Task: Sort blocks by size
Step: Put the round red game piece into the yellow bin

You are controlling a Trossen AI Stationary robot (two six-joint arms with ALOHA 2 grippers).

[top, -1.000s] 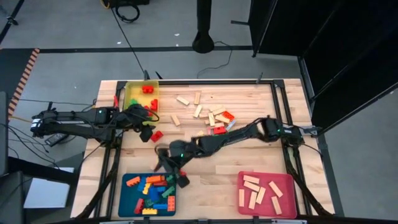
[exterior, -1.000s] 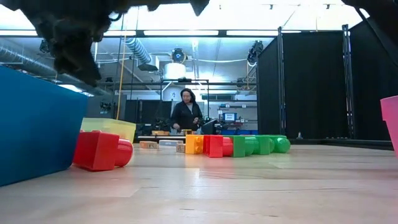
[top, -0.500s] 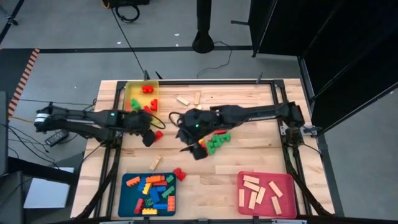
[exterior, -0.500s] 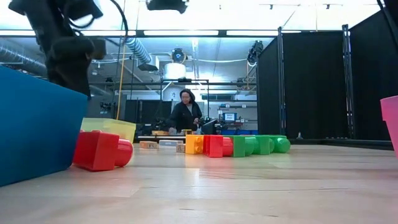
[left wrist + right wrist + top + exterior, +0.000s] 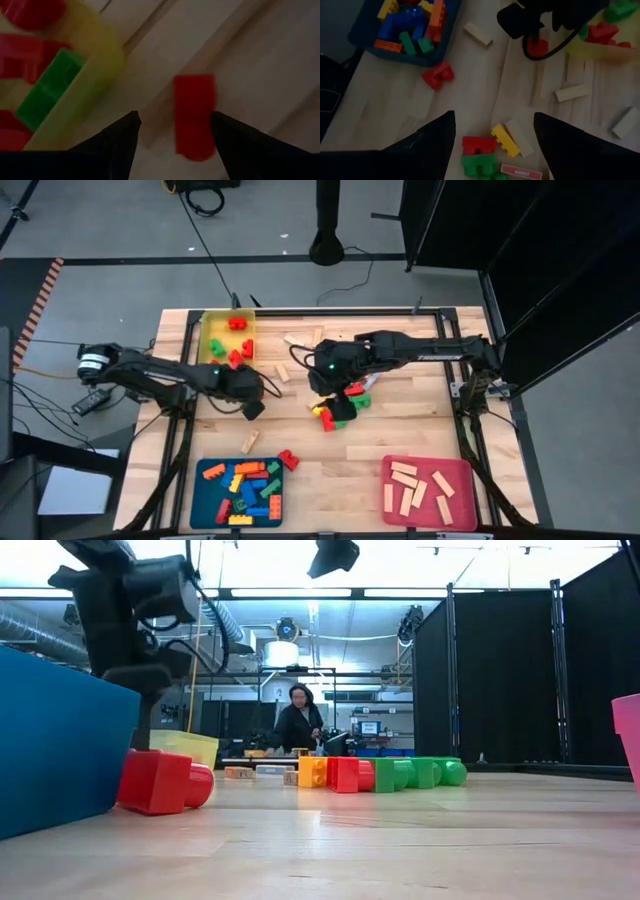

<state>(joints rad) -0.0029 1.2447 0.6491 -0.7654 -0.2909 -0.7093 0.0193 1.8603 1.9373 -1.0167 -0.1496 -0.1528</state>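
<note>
Blocks (image 5: pixel 338 405) cluster mid-desk (image 5: pixel 400 430) under open right pincer (image 5: pixel 494 131); descend straight, straddling one brick only. Left pincer (image 5: pixel 172 132) open over red brick (image 5: pixel 194 116)

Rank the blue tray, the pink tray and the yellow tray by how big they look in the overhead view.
1. Pink tray and blue tray: too close in size to separate.
2. Yellow tray: clearly the smallest, though the left arm hides part of it.

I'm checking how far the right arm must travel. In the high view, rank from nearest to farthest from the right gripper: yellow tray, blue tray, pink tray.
From the right gripper, at table centre:
1. yellow tray, far-left corner.
2. blue tray, near-left corner.
3. pink tray, near-right corner; close to the blue one, so that pair is hard to call.
</note>
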